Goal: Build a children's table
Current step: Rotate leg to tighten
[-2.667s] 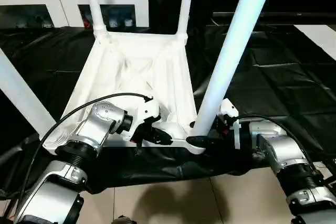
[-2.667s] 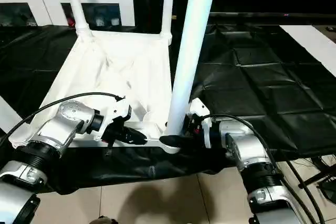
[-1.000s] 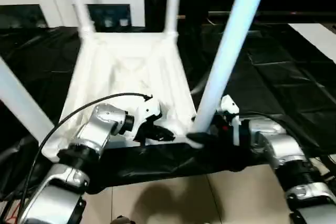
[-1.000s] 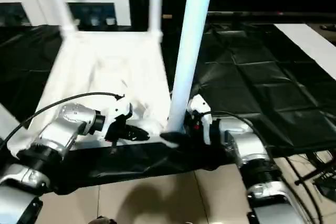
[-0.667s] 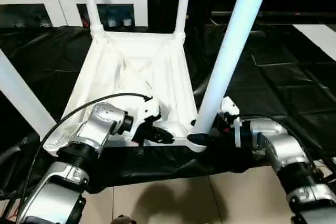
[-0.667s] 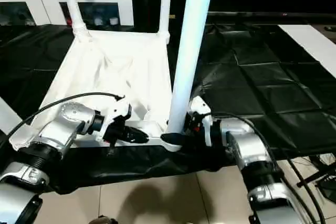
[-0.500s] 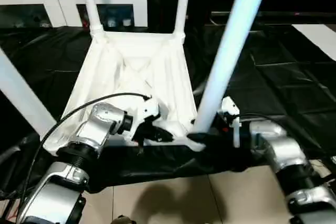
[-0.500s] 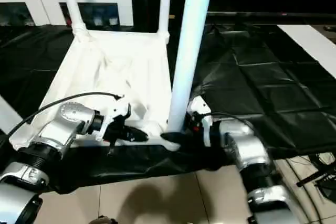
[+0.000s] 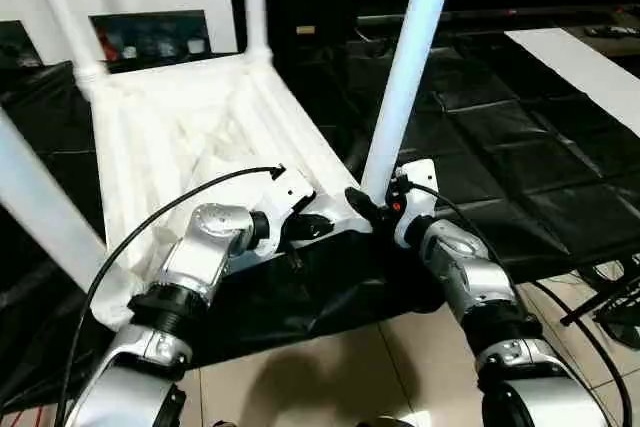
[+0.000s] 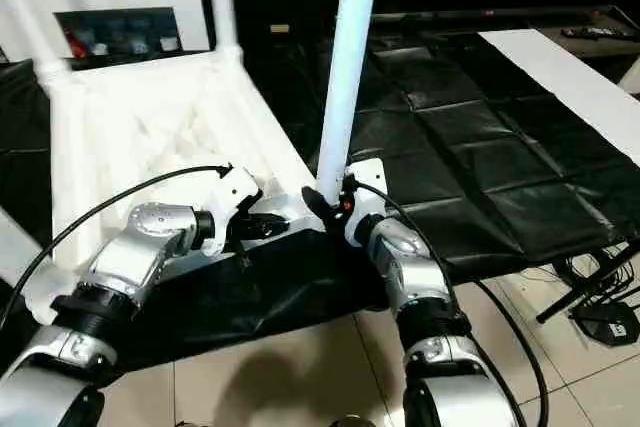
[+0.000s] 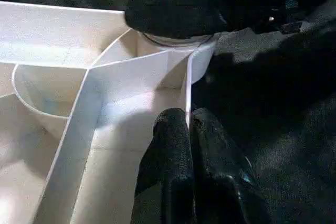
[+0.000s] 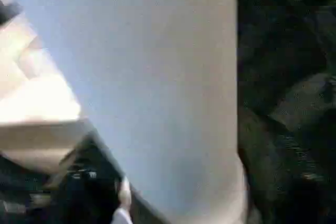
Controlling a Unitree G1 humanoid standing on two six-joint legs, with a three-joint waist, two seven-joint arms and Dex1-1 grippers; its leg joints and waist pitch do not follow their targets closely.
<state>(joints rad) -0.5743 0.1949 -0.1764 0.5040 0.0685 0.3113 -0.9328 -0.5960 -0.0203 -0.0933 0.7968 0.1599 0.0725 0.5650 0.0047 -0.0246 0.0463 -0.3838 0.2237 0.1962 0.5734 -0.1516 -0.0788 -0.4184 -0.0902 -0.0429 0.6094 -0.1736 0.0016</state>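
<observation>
Tabletop (image 9: 200,137): we see it upside down on the black sheet (image 9: 520,147), its near edge at the sheet's front edge, by the floor.
Near leg (image 9: 405,77): standing in the near right corner socket.
Risk: we judge that a sideways pull could tilt this leg out.
Left claw (image 11: 188,124): pressed together, pinching the tabletop's rim wall.
Right claw (image 9: 358,203): spread around the near leg's base, touching it.

Overhead light is bright on my white tabletop (image 9: 180,137), washing out its rib detail. The black sheet (image 9: 500,147) shows soft sheen. My arms cast a shadow on the floor tiles (image 9: 330,377). My right wrist view is blurred.
</observation>
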